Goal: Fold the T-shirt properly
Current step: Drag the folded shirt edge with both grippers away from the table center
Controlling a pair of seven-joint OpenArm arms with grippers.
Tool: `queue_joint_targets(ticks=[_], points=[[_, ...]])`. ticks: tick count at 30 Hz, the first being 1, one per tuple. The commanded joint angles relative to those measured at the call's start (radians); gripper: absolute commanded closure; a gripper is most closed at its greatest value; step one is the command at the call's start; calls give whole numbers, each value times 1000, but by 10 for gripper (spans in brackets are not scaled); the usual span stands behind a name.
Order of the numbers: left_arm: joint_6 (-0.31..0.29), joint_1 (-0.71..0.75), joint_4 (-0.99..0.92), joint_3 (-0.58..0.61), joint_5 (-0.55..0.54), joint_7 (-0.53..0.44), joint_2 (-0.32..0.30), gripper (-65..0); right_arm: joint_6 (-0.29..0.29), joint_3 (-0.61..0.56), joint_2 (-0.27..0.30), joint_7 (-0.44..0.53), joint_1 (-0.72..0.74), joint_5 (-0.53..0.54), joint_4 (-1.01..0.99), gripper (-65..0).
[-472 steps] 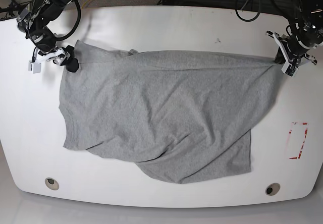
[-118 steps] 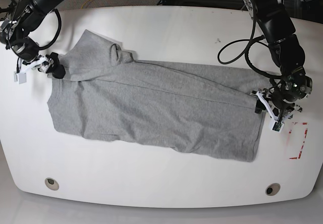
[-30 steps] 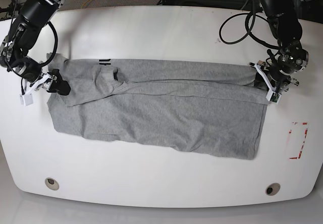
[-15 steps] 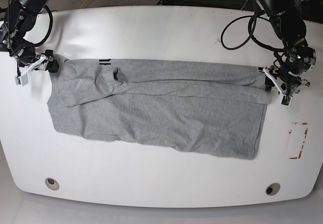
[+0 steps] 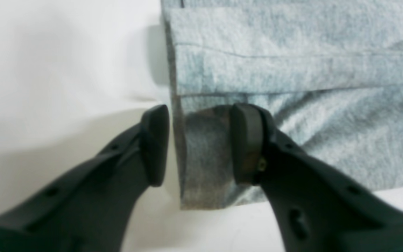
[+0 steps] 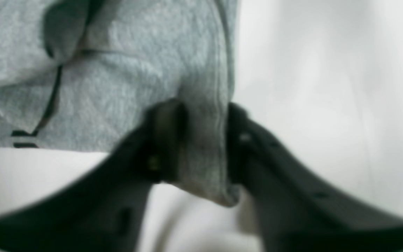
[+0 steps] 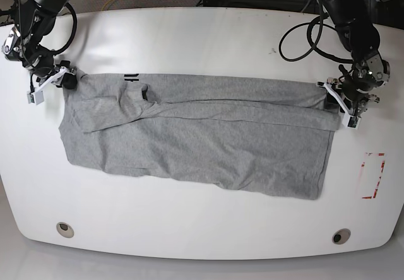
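Observation:
The grey T-shirt point(image 7: 202, 135) lies on the white table point(image 7: 202, 40), folded lengthwise into a wide band, with a bit of black lettering point(image 7: 130, 76) at its far edge. My right gripper point(image 7: 67, 80) is at the shirt's far left corner. In the right wrist view it point(image 6: 201, 143) is closing on a bunched fold of the T-shirt point(image 6: 124, 87). My left gripper point(image 7: 339, 105) is at the shirt's right end. In the left wrist view it point(image 5: 199, 147) is open and straddles the edge of the T-shirt point(image 5: 292, 70): one finger over the table, one over the cloth.
A red rectangle mark point(image 7: 372, 176) is on the table to the right of the shirt. Two round holes point(image 7: 64, 229) point(image 7: 341, 236) sit near the front edge. Cables point(image 7: 303, 15) hang from the arms over the table's back right.
My right gripper has started closing on the shirt's left corner. My left gripper has come down and shifted slightly inward at the right end. The shirt's body has stayed put.

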Motion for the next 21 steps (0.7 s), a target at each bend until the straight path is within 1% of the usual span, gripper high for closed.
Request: queue_joint_targets(ticks=[1,2,3,4,5,8,11,14,18,19,20,21], points=[[-1,17,24,0,13,12,-8,-154,1,3,19,-10,-1,-1,16,-41],[-1,30,42,-2,13,12,-8,-93,1,3,19,-12,-10,-1,18,0],[-1,42,68,-3,13,13,-8,-33,1,3,25,-12,-19,-1,25,0],[-1,50,87,-2,13,17,-8,-11,1,3,25,-12,-24,-1,36,0],[-1,65,108,-2,13,18,-8,-4,1,1,26,-12,-32,-1,54,0],[-1,119,172,-3,11,18,-8,-11,1,1,33,-16,-76,-1,125,0],[-1,188,242,-6,7,18,-8,-10,1,3,54,-53,-119,-1,183,0],[-1,266,318,-8,7,18,-6,-10,1,3,56,-82,-160,-1,226,0],[-1,356,387,-8,5,18,-6,-11,1,3,57,-84,-216,-1,283,0],[-1,387,406,-9,5,18,-6,-11,1,3,56,-84,-233,-1,301,-10],[-1,410,423,-9,5,18,-6,-11,1,3,56,-84,-246,-1,315,-35],[-1,433,438,-11,5,18,-6,-12,1,3,56,-84,-259,-1,324,-78]])
